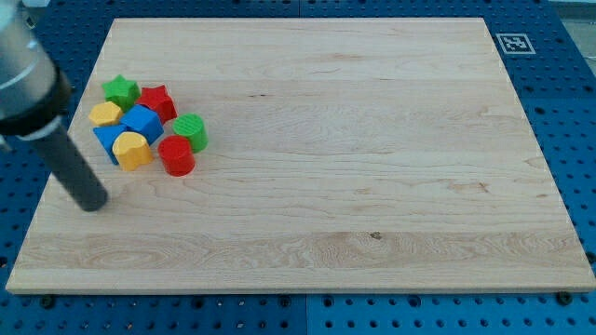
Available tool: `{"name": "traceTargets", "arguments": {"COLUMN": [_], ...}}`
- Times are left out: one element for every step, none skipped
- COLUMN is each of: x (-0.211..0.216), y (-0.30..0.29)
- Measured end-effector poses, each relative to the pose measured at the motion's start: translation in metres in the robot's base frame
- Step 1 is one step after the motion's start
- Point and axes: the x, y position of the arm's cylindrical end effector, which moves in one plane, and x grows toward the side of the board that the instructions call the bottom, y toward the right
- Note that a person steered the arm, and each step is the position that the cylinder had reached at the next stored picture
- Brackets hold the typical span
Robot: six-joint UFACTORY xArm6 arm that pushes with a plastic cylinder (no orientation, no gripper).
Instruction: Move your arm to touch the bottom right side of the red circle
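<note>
My tip sits on the board far left, bare rod, holding nothing, not touching any block. Red circle is to its right, at the near-right edge of the cluster, touching green cylinder and just beside yellow block. Blue blocks, red star, green star behind.

- The pale wooden worktop lies on a blue pegboard.
- A tight cluster of blocks sits at its far left: green star, red star, yellow block, blue block, another yellow block, green cylinder, red circle.
- The rest is bare wood.
</note>
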Motion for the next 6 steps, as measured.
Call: {"name": "traceTargets", "arguments": {"x": [0.000, -0.012, -0.025, -0.043, -0.026, -0.004], "y": [0.052, 0.090, 0.095, 0.095, 0.095, 0.080]}}
